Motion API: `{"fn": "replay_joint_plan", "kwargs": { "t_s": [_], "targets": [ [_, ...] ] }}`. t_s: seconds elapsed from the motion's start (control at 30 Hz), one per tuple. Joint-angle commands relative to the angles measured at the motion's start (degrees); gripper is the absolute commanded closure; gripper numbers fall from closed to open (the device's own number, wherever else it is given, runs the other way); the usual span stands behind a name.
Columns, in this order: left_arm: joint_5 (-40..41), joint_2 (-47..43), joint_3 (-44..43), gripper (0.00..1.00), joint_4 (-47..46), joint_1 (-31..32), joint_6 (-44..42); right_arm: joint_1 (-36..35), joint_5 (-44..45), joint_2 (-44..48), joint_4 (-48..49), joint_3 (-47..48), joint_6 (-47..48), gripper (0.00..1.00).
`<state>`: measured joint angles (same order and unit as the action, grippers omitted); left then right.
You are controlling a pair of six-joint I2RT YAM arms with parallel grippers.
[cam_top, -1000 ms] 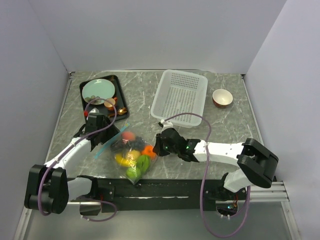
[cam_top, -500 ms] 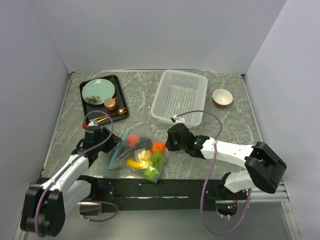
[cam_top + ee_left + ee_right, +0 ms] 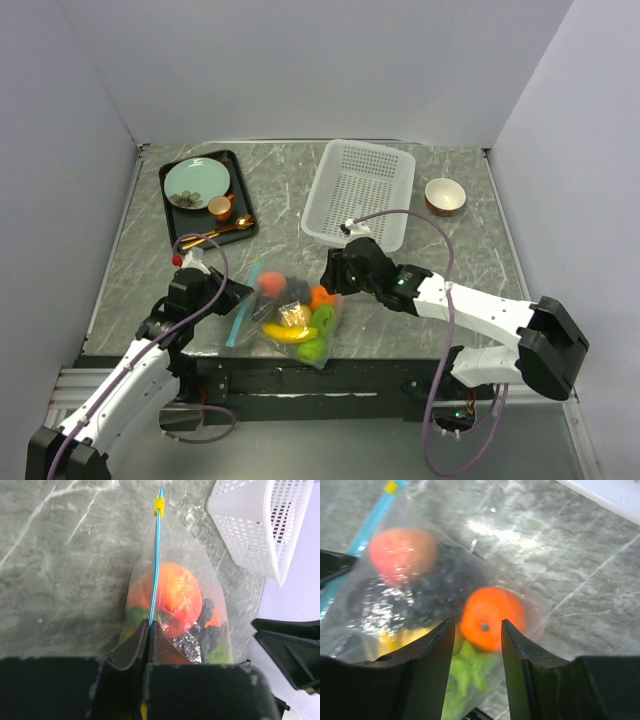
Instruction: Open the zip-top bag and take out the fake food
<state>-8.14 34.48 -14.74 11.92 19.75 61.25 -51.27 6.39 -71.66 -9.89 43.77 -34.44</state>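
While the top external view looked down on the grey marbled table (image 3: pixel 470 260), the zip-top bag (image 3: pixel 290 312) lay in the lower middle of the frame, near the table's bottom edge. The fake food (image 3: pixel 300 320) was packed inside it. The left gripper (image 3: pixel 238 297) met the bag's teal zipper strip (image 3: pixel 243 305) from the left. The right gripper (image 3: pixel 333 277) sat against the bag's upper right corner. A white basket (image 3: pixel 360 192) stood above the bag, a black tray (image 3: pixel 238 190) lay at upper left, and a small bowl (image 3: pixel 444 195) sat at upper right.

From the left wrist, the left gripper (image 3: pixel 149 627) had its jaws pinched together on the zipper strip (image 3: pixel 156 565). The strip ran up the frame to a yellow slider (image 3: pixel 158 505). The bag (image 3: pixel 200 575) bulged to the right of the strip, with a peach (image 3: pixel 172 597) pressed against the film. The basket (image 3: pixel 255 525) filled the upper right, and the right gripper (image 3: pixel 292 650) showed at the right edge.

From the right wrist, the right gripper (image 3: pixel 477 625) had its jaws parted. They stood on either side of the bag corner (image 3: pixel 532 605), where an orange (image 3: pixel 492 617) lay inside the film. Whether the pads touched the film could not be told. The peach (image 3: pixel 402 552) and the dark grapes (image 3: pixel 427 597) lay up and to the left of the orange.
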Motion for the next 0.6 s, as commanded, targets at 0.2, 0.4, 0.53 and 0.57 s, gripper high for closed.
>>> {"fn": "replay_joint_plan", "kwargs": {
  "t_s": [0.2, 0.4, 0.53, 0.57],
  "targets": [
    [0.59, 0.84, -15.91, 0.99, 0.4, 0.38, -12.17, -1.38, 1.07, 5.04, -3.9, 6.23, 3.41, 0.46],
    [-7.22, 12.35, -34.37, 0.99, 0.73, 0.29, -29.66, -1.12, 5.47, 7.58, -8.3, 13.09, 6.83, 0.41],
    [-13.55, 17.11, -41.41, 0.99, 2.58, 0.38, -38.82, 2.04, 3.38, 9.87, -5.15, 14.59, 9.73, 0.39],
    [-14.44, 17.2, -42.72, 0.99, 2.75, 0.38, -40.23, 3.26, 0.67, 10.65, -4.01, 14.5, 10.09, 0.39]
  ]
}}
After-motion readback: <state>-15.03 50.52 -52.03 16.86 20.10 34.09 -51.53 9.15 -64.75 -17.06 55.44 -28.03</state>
